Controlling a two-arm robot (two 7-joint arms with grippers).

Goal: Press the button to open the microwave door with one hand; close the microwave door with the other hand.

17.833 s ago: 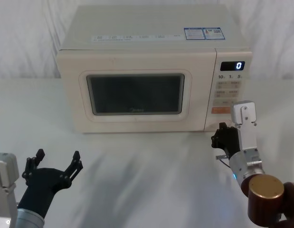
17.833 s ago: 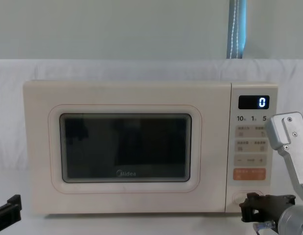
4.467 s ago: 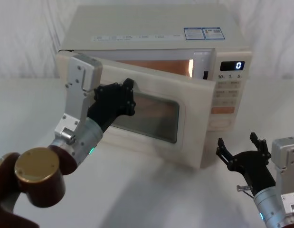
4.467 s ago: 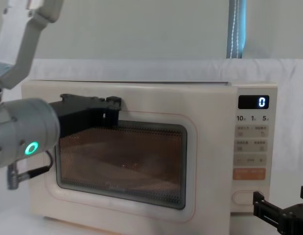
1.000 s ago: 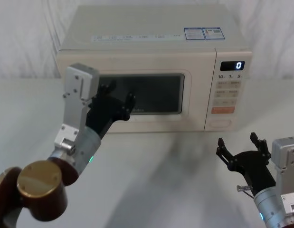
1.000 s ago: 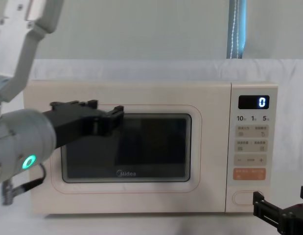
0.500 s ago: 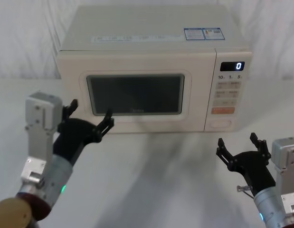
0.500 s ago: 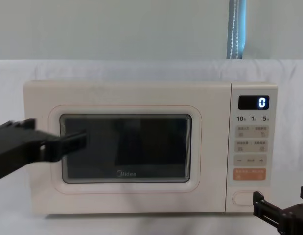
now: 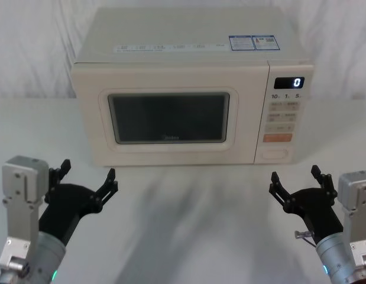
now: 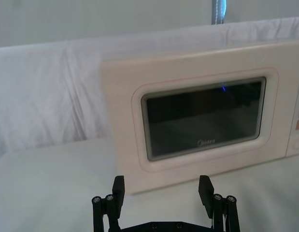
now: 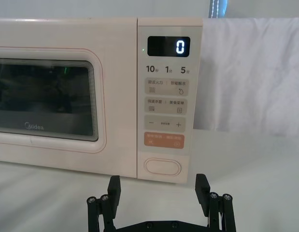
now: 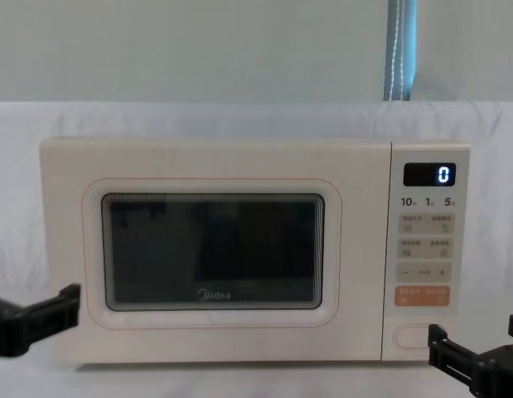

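Left gripper [image 9: 87, 180] and right gripper [image 9: 296, 183] low on table, jaws spread, clear of shut microwave door [image 9: 168, 116].

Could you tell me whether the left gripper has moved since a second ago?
Yes. The left gripper has pulled back from the microwave door toward the robot, now open above the table.

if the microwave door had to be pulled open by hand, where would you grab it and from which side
The microwave door sits shut and flush with no handle, so there is little for jaws to close on. The seam against the control panel is the likeliest free edge; come from the front right with the right gripper, open nearby. Pressing the button looks more reliable.
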